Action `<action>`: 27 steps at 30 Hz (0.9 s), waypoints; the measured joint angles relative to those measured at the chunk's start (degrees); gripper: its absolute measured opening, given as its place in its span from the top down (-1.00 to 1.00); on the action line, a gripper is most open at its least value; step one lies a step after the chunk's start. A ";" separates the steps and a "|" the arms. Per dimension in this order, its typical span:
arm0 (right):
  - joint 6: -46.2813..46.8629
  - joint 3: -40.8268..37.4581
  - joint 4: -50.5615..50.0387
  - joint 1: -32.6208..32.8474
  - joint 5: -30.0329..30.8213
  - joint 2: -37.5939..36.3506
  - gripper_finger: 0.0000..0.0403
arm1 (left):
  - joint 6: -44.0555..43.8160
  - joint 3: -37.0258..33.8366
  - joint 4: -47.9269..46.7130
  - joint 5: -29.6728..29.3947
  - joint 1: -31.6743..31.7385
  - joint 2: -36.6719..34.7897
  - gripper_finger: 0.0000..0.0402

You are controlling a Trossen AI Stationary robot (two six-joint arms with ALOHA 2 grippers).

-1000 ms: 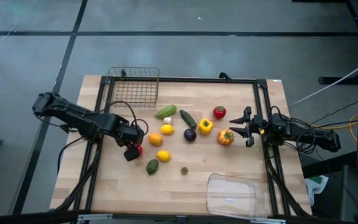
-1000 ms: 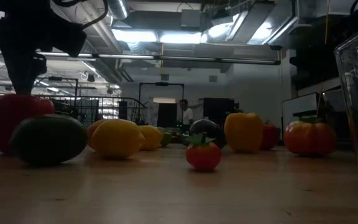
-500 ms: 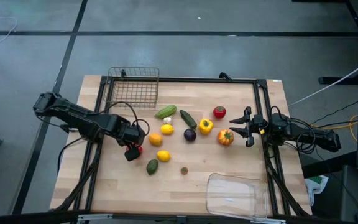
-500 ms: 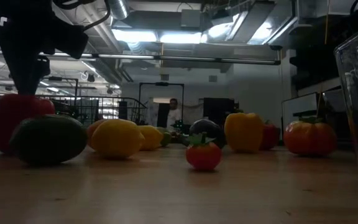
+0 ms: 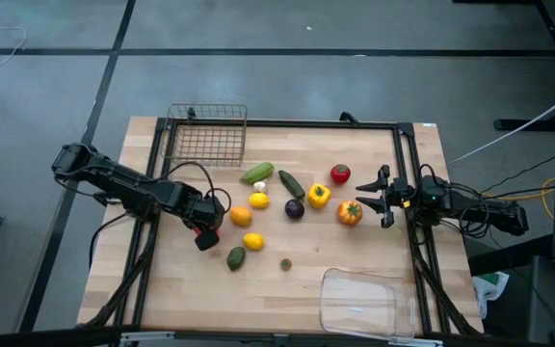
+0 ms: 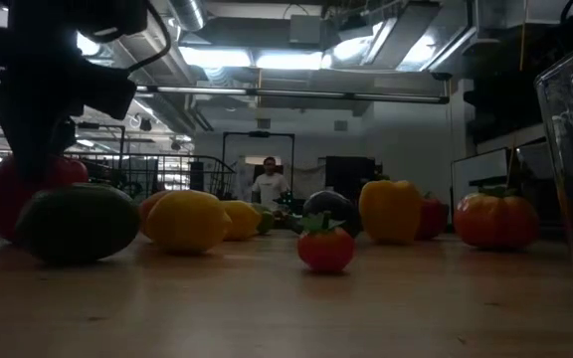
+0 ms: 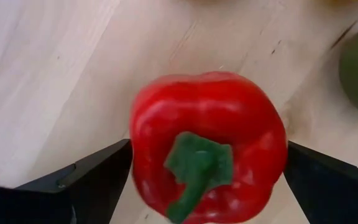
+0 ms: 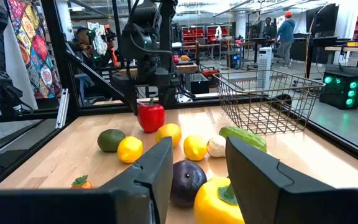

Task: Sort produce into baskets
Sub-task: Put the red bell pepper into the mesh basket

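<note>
Centrally, the red pepper (image 7: 207, 146) is between the open fingers of the left claw (image 5: 206, 231), still on the table; at three o'clock the right claw (image 5: 374, 196) waits, spread apart.

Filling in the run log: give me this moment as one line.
left end effector: open around red pepper, lowering | right end effector: open, by tomato | basket, tray: no produce

You're looking straight down on the whole bench (image 5: 355, 280) from above. The low camera sits at bench height, facing the room. Your left wrist view is tight on the red pepper (image 7: 209, 146); the right wrist view catches it too, farther off.
</note>
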 joint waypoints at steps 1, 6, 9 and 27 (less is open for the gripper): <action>0.01 -0.02 0.00 -0.01 -0.01 0.00 0.27 | 0.00 -0.30 0.23 0.00 0.00 0.00 -0.98; 0.00 -0.01 0.00 -0.01 0.01 0.00 0.27 | -0.01 -0.78 0.49 0.00 0.00 0.00 -0.98; 0.00 0.00 0.00 -0.01 -0.01 0.00 0.27 | -0.18 -0.78 0.47 0.00 0.00 0.00 -0.98; 0.01 0.00 0.00 -0.01 -0.01 0.01 0.27 | -6.10 -0.78 0.17 -3.63 0.00 0.00 -0.90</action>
